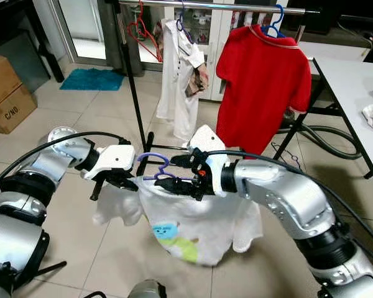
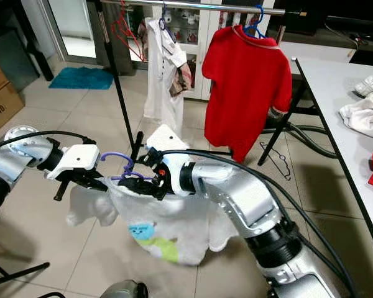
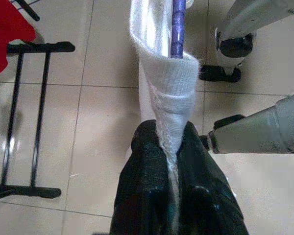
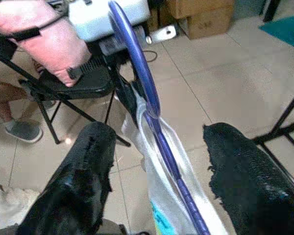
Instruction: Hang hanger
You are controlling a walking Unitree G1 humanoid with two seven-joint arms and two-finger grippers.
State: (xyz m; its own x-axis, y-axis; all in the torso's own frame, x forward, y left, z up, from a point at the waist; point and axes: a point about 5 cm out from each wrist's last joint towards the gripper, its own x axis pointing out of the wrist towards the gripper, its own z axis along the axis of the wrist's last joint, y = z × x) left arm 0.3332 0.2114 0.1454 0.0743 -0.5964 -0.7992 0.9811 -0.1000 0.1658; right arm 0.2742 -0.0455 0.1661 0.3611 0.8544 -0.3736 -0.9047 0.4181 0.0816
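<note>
Left eye view: two claws [image 1: 115, 180] [image 1: 174, 174], one purple hanger [image 1: 154, 162].

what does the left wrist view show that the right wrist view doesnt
Left wrist view alone: the left gripper with its fingers pinched shut on a fold of the white shirt, the black base of the clothes rack and a corner of the red shirt.

Right wrist view alone: the right gripper with its fingers apart on either side of the hanger, a folding chair, cardboard boxes and a person's shoe.

Both: the purple hanger inside the white shirt, over tiled floor.
</note>
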